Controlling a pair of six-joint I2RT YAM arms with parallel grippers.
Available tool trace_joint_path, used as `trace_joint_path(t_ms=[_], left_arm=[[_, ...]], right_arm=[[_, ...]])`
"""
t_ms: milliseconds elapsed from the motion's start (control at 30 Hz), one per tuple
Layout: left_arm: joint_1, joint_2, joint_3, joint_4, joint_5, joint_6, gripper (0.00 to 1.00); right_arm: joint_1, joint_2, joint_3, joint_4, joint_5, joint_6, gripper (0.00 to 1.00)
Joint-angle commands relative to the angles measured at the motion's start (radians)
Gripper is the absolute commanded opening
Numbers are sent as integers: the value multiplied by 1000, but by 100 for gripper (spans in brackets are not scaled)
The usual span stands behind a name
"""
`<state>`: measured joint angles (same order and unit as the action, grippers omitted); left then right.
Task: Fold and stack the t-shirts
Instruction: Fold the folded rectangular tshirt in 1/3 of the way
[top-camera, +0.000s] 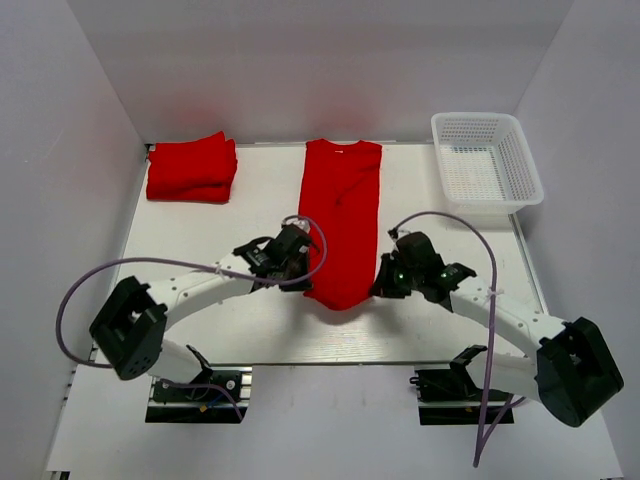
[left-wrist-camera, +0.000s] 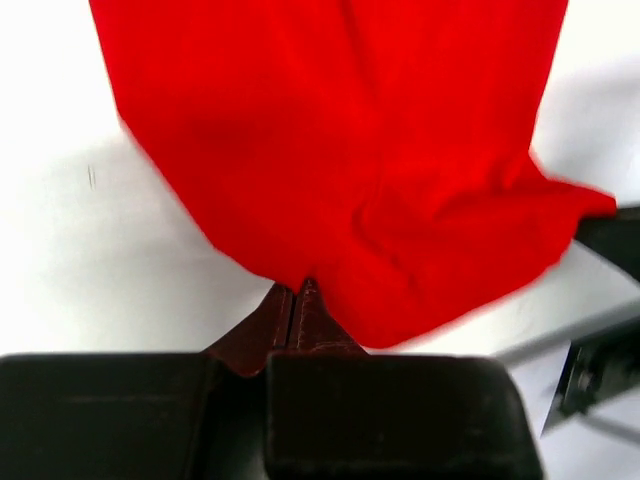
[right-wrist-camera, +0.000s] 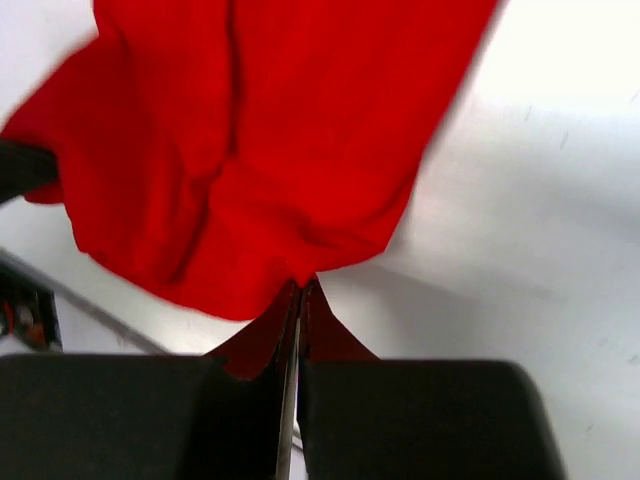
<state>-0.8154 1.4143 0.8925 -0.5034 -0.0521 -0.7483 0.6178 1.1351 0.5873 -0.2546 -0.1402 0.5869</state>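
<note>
A neat pile of folded red t-shirts (top-camera: 191, 169), soft and thick-edged, lies well beyond and to the left of the left gripper (left-wrist-camera: 297, 297). That gripper's dark fingers are pressed together, pinching the near left corner of a long red t-shirt (top-camera: 341, 210), which is folded into a narrow strip, smooth ahead of the fingertips and rumpled between the two grippers. The right gripper (right-wrist-camera: 302, 292) is likewise clamped on the near right corner. Beyond and to its right stands a white plastic mesh basket (top-camera: 487, 165)
</note>
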Motion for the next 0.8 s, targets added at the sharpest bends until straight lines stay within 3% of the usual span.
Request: trace_joint_path(t_ms=[0,267,767], left_arm=[[13,88,150,-98,-109,-6,0],[82,221,382,-149,-184,33,0],[226,521,726,-130,-134,228,0]], right_arm=[[-3,54,89,21,134,-45,0],[-26,196,311,23,341,-128,0],[-119,486,559,26,375,-202,0]])
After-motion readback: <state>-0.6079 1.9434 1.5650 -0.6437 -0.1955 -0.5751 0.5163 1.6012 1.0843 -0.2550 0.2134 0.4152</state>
